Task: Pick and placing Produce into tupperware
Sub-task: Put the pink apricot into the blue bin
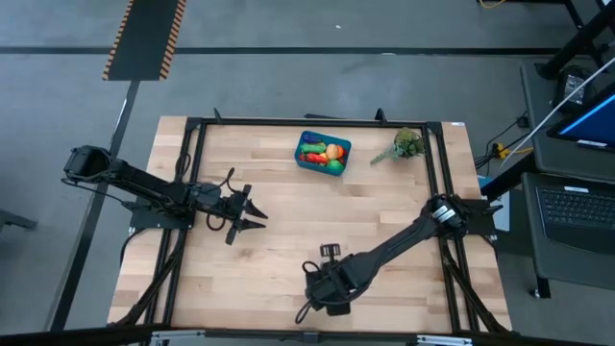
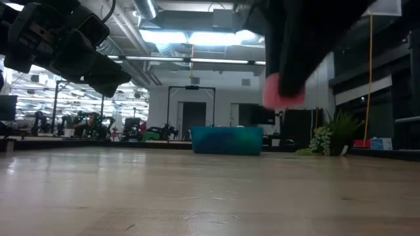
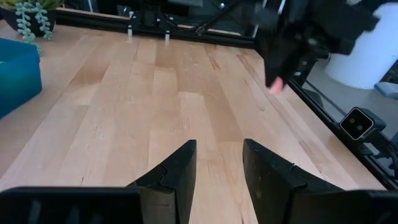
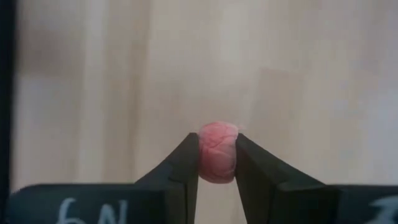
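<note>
Bottom centre of the high view: right gripper (image 1: 328, 300) clamped on pink toy piece (image 4: 217, 151).
Teal tub (image 1: 322, 153) straight up-frame, well apart; left gripper (image 1: 256, 213) nearer tub, fingers apart, empty.

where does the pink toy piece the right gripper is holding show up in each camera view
High view: hidden under the right gripper, near the table's front edge.
Low view: pink toy piece upper right, lifted.
Left wrist view: small pink spot, upper right.
Right wrist view: centre, between the fingers.
Shared landmark: the teal tub.
</note>
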Controlling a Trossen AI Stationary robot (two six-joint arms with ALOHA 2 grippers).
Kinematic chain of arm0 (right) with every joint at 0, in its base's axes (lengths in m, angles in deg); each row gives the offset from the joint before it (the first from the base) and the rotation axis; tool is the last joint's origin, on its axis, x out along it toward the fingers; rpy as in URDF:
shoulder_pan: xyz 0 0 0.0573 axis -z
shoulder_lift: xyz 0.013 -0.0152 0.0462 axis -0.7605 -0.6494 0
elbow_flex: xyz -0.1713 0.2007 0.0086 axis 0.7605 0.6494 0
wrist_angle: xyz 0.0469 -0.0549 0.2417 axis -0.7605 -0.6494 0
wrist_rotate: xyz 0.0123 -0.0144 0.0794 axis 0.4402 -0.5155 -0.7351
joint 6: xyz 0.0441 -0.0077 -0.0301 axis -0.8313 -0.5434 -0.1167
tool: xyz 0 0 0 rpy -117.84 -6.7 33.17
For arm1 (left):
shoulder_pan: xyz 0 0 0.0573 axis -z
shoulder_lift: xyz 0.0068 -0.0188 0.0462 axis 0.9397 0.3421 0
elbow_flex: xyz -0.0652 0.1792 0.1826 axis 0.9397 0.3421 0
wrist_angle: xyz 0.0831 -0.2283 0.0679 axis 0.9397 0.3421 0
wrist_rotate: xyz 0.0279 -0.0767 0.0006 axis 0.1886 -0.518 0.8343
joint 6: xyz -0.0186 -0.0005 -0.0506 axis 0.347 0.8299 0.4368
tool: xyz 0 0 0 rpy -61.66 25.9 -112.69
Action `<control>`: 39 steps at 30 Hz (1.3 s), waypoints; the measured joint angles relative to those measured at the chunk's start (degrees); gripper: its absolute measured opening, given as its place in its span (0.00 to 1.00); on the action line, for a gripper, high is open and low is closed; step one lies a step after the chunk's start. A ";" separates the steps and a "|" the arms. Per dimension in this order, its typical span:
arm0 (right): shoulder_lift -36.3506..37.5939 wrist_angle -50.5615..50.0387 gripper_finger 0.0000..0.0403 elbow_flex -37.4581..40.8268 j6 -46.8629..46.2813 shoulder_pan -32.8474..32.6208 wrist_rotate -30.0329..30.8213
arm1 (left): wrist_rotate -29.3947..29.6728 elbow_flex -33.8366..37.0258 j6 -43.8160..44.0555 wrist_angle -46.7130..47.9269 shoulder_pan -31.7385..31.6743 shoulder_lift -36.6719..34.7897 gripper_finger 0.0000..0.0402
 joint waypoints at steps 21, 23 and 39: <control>6.10 -29.69 0.20 -6.30 -16.80 -0.52 32.72 | 0.02 0.07 -0.02 0.41 0.02 0.02 0.31; 8.48 -29.72 0.19 -3.95 -20.21 -0.87 35.83 | 0.02 0.07 -0.02 0.46 0.00 0.00 0.31; 33.15 -0.80 0.17 33.82 -27.04 -3.06 44.27 | 0.04 0.07 -0.11 0.35 0.00 0.02 0.31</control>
